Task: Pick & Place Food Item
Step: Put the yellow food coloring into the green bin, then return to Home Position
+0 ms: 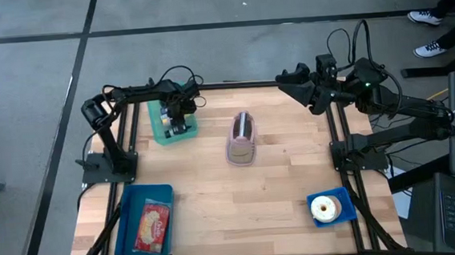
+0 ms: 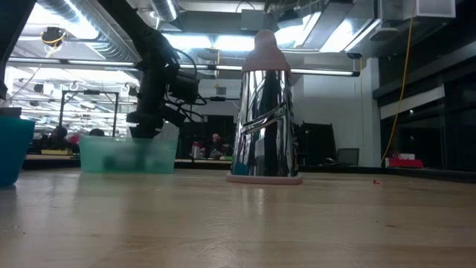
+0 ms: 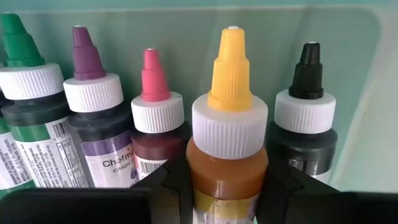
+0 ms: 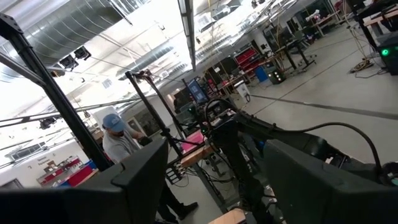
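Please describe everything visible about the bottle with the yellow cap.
The yellow-capped bottle stands upright in the teal bin, in a row between a pink-capped bottle and a black-capped bottle. It has a pointed yellow nozzle, a ribbed white collar and an amber body. The left gripper has a finger on each side of it.

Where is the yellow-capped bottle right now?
In the left wrist view, the yellow-capped bottle stands in the green bin, between the left gripper's fingers, flanked by pink-capped and black-capped bottles.
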Robot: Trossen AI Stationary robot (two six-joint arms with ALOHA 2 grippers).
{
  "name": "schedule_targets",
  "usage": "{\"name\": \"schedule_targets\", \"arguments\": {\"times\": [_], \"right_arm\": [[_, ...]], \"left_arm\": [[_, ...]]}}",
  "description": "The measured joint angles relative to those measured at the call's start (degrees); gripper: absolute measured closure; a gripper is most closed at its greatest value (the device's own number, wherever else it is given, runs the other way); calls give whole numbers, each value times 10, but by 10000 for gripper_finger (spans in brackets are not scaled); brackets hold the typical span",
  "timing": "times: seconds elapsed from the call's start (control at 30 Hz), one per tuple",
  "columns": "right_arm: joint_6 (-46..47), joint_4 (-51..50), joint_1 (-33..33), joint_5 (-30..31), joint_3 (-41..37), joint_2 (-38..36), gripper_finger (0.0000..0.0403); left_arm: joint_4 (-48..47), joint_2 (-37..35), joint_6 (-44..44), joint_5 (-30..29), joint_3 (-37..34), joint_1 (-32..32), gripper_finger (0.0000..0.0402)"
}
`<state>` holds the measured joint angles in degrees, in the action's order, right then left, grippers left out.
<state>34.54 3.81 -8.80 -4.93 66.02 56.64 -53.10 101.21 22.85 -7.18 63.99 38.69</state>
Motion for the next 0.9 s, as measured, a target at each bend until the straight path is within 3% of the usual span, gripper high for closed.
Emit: {"name": "schedule_targets", "arguments": {"times": [0.3,0.5,0.63,0.9], "right_arm": [[8,0,0,0,0,0,142],[8,0,0,0,0,0,142],[6,0,0,0,0,0,142],[-22,31,0,-5,0,-2,142]], "left_arm": [[-3,0,4,14,0,1,286],[-16,0,-20,21,-1,0,195],[-22,0,-43,30,-1,-1,162],[-25,-39,-111,49,45,-32,164]]}}
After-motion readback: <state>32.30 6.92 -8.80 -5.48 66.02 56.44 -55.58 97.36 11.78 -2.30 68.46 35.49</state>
